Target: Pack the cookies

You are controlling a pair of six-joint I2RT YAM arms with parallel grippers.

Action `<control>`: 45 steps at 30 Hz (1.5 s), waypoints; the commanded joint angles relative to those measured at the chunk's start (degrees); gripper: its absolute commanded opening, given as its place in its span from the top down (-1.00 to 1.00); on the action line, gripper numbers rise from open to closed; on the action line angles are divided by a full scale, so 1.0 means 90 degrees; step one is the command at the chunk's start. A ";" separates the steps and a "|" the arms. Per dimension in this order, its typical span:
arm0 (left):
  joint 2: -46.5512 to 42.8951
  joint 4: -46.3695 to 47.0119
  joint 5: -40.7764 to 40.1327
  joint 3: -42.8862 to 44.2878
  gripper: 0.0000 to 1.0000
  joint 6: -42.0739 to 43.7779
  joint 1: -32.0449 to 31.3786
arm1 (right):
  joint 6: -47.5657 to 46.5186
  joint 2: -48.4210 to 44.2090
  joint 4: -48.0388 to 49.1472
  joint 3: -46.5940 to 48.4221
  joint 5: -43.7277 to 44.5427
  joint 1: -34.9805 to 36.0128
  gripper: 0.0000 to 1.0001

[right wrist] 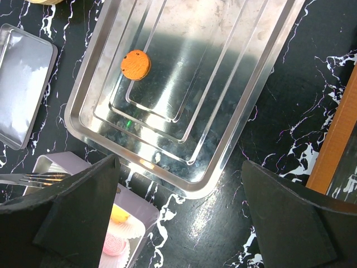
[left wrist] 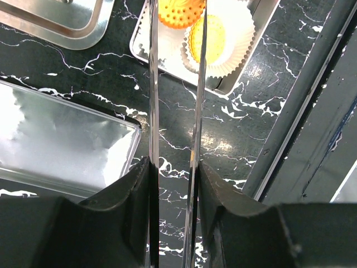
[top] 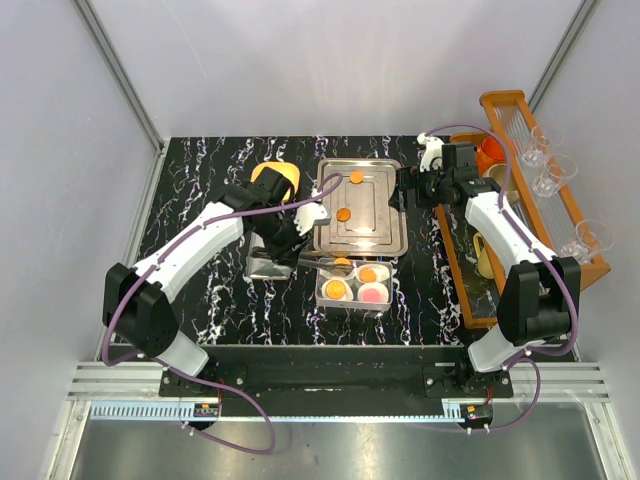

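Observation:
My left gripper (top: 288, 240) is shut on metal tongs (top: 320, 258); in the left wrist view the gripper (left wrist: 174, 167) clamps both blades. The tong tips hold an orange cookie (top: 343, 263) (left wrist: 179, 12) over the back left corner of a small tin (top: 354, 309). The tin's white paper cups hold two orange cookies (top: 335, 290) (top: 368, 275) and a pink one (top: 372, 293). Two more orange cookies (top: 356, 177) (top: 345, 214) lie in the steel tray (top: 378, 215). My right gripper (top: 410, 187) (right wrist: 179, 162) is open and empty above the tray's right edge.
The tin's lid (top: 264, 266) lies under my left wrist. A yellow-orange square dish (top: 277, 180) stands behind it. A wooden tray (top: 470, 290) with cups and glasses (top: 548, 180) runs along the right side.

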 commanded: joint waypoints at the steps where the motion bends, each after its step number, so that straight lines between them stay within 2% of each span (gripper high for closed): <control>1: -0.0281 0.0216 -0.0062 -0.0074 1.00 0.0144 -0.0010 | 0.0024 -0.0172 0.0285 -0.0004 -0.0062 -0.0025 -0.99; 12: -0.0291 0.0255 -0.0237 -0.0153 0.89 0.0203 -0.0010 | 0.0034 -0.0143 0.0294 0.0034 -0.0091 -0.0035 -1.00; 20: -0.0301 0.0294 -0.0364 -0.0192 0.59 0.0242 -0.0010 | 0.0034 -0.0133 0.0294 0.0025 -0.0101 -0.0025 -0.99; 30: -0.0281 0.0401 -0.0472 -0.0153 0.47 0.0232 0.0000 | 0.0063 -0.0124 0.0285 0.0044 -0.0140 -0.0025 -0.99; 34: -0.0281 0.0440 -0.0482 -0.0143 0.31 0.0212 0.0000 | 0.0073 -0.0104 0.0285 0.0035 -0.0150 -0.0025 -0.99; 45: -0.0291 0.0480 -0.0443 -0.0094 0.07 0.0134 0.0000 | 0.0073 -0.0094 0.0323 0.0005 -0.0140 -0.0035 -0.99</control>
